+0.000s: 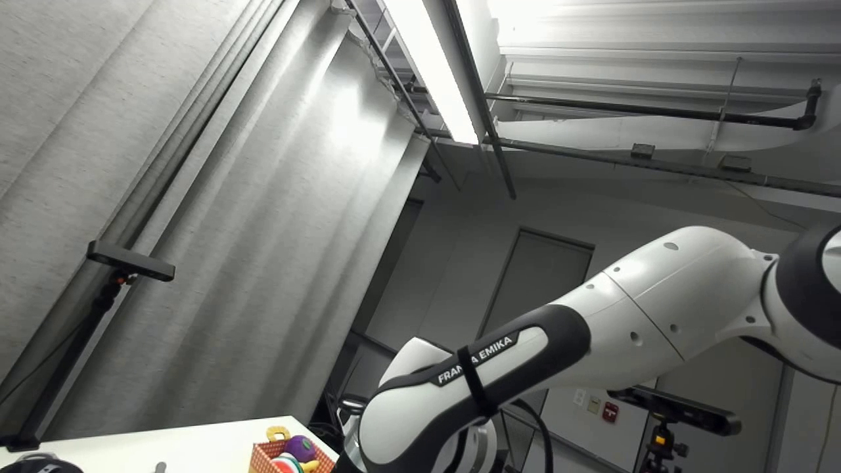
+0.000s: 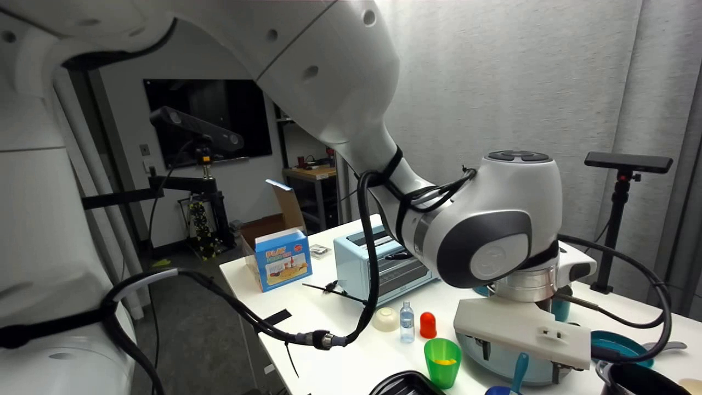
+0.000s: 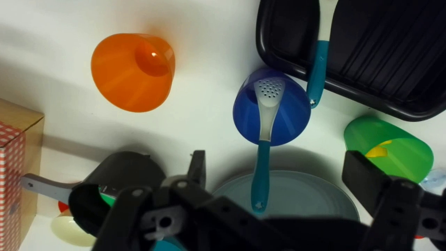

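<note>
My gripper [image 3: 277, 170] is open in the wrist view, with nothing clasped. A slotted spoon [image 3: 263, 167] with a teal handle shows between its fingers. The spoon's pale perforated head lies in a blue cup [image 3: 292, 115]; its handle extends over a grey-blue round dish [image 3: 310, 195]. I cannot tell whether the fingers touch anything. A green cup [image 3: 411, 153] with a yellow piece inside is near the right finger. An orange cup [image 3: 132, 73] stands at upper left. In an exterior view, the gripper [image 2: 521, 363] is partly hidden below its white mount, above the dish.
A black tray [image 3: 376, 52] holds another teal-handled utensil [image 3: 317, 73]. A dark pot [image 3: 129, 170] and checkered box [image 3: 14, 181] are at left. A toaster [image 2: 356, 269], blue box [image 2: 285, 263], bottle [image 2: 407, 323], red cup [image 2: 428, 325] and teal pan [image 2: 620, 343] stand around.
</note>
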Motion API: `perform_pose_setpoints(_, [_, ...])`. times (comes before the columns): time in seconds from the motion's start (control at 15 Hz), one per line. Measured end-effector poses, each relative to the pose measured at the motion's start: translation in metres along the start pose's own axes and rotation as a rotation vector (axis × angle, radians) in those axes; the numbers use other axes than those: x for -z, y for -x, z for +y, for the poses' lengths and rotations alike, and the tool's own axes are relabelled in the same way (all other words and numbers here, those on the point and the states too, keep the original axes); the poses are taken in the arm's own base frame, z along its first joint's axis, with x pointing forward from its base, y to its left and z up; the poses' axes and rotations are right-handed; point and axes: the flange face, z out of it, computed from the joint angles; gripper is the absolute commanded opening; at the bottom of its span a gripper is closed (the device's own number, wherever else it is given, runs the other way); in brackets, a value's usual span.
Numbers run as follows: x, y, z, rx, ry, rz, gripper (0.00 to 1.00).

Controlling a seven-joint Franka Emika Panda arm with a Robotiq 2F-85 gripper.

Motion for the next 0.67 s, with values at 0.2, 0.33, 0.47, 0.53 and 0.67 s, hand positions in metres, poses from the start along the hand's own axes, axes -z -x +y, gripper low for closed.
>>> perform_pose_setpoints(0.2, [-0.012, 0.001, 0.003, -0.016, 0.006, 0.024, 1.00])
perform_pose_setpoints(0.33, [-0.019, 0.001, 0.003, -0.024, 0.010, 0.040, 1.00])
perform_pose_setpoints(0.47, [-0.025, 0.000, 0.001, -0.034, 0.010, 0.060, 1.00])
perform_pose_setpoints(0.53, [-0.028, -0.002, 0.000, -0.040, 0.007, 0.070, 1.00])
perform_pose_setpoints(0.67, [-0.033, -0.003, -0.003, -0.053, -0.002, 0.090, 1.00])
